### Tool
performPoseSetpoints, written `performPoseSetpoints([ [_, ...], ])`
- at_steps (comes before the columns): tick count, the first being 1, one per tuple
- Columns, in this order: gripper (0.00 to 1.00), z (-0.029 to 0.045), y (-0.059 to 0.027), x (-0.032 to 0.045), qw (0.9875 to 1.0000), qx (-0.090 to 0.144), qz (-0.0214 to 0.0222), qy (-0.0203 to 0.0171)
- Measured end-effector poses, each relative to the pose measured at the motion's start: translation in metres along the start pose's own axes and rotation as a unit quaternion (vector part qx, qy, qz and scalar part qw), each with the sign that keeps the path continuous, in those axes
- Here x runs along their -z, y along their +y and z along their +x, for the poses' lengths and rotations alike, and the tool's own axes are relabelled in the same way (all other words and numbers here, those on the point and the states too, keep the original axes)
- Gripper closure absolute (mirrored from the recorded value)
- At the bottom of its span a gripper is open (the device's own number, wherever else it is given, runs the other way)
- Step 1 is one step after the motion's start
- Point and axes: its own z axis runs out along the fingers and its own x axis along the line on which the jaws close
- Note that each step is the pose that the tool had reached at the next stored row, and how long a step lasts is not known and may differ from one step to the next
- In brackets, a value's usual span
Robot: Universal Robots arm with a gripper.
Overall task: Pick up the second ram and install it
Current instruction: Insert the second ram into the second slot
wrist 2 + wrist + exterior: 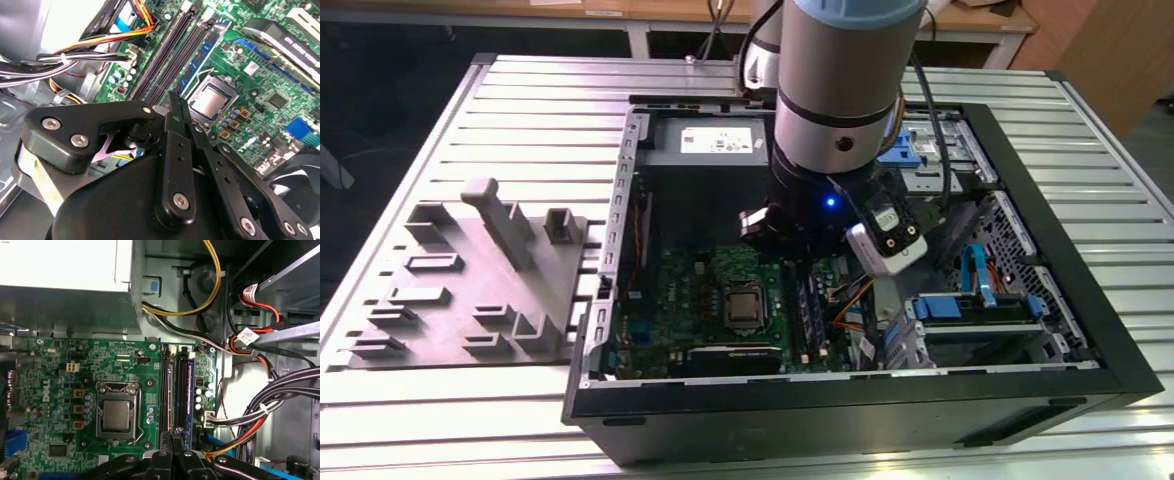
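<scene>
Standing upright, second ram is just under the pinched-shut hand.

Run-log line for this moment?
gripper shut | above ram slots on motherboard | one stick seated | second ram in grasp: unclear
</scene>
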Motion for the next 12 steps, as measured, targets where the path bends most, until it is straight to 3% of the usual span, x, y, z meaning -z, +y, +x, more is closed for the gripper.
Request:
performPoseSetpoints([
  [7,0.89,-0.0018,-0.0002,-0.0077,1.0000,0.000,-0.0077,-0.0002],
  [12,0.89,-0.0017,-0.0002,-0.0122,1.0000,0.000,-0.0084,-0.0002],
])
